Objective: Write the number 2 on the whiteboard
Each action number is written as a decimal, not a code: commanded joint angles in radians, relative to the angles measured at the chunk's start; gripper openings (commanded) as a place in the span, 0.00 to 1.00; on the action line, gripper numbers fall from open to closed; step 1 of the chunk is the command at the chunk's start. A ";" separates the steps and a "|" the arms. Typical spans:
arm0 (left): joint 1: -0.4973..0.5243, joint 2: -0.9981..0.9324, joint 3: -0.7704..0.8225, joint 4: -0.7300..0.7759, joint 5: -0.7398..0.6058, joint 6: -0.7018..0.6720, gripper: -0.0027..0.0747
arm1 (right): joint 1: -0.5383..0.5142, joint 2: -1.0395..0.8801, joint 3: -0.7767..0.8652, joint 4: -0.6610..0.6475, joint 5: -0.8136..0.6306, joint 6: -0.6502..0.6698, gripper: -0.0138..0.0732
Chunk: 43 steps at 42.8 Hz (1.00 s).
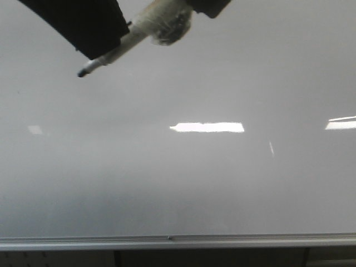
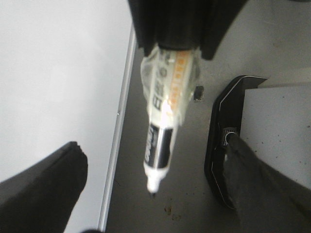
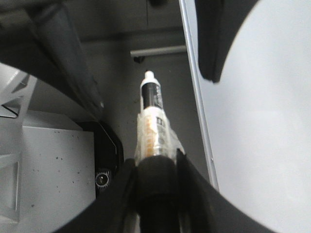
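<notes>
Whiteboard (image 1: 178,183): fills nearly the whole front view, a glossy pale grey; in the wrist views it runs along one side of the grippers.
Edge rail (image 1: 167,240): a thin silver strip along the board's lower edge in the front view.
Light glare (image 1: 207,127): a bright white bar on the board near its middle, with another at the right edge.
Grey block (image 2: 282,126): a speckled grey surface with a black base beside it, off the board past the rail.
Left gripper (image 2: 151,143): spread wide, with one dark finger on each side of the marker and neither touching it. One finger shows as a large black shape at the top left of the front view.
Right gripper (image 3: 155,165): clamped on the taped rear part of the marker, the jaws pressed against both sides of it.
Marker (image 1: 119,51): white barrel with a black label band, slanting down to the left across the board's upper left in the front view.
Tape (image 1: 167,25): a clear, crinkled wrap bulging around the barrel where it is held.
Tip (image 1: 82,73): dark and uncapped. Whether it touches the board cannot be told; in both wrist views it shows against the grey floor just beside the rail.
</notes>
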 commanded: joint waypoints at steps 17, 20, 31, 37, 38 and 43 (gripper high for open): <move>0.009 -0.233 0.038 0.070 -0.011 -0.288 0.79 | -0.075 -0.144 -0.079 -0.367 0.122 0.504 0.20; 0.048 -0.256 0.066 0.061 -0.040 -0.298 0.79 | -0.123 -0.190 -0.042 -0.366 0.096 0.504 0.20; 0.361 -0.280 0.138 -0.153 -0.082 -0.264 0.79 | -0.322 -0.403 0.158 -0.268 -0.039 0.504 0.20; 0.463 -0.327 0.194 -0.249 -0.097 -0.262 0.79 | -0.329 -0.534 0.300 -0.207 -0.153 0.504 0.20; 0.467 -0.343 0.204 -0.249 -0.103 -0.262 0.79 | -0.329 -0.553 0.332 -0.196 -0.180 0.504 0.20; 0.470 -0.417 0.268 -0.242 -0.132 -0.240 0.79 | -0.329 -0.639 0.462 -0.178 -0.316 0.502 0.20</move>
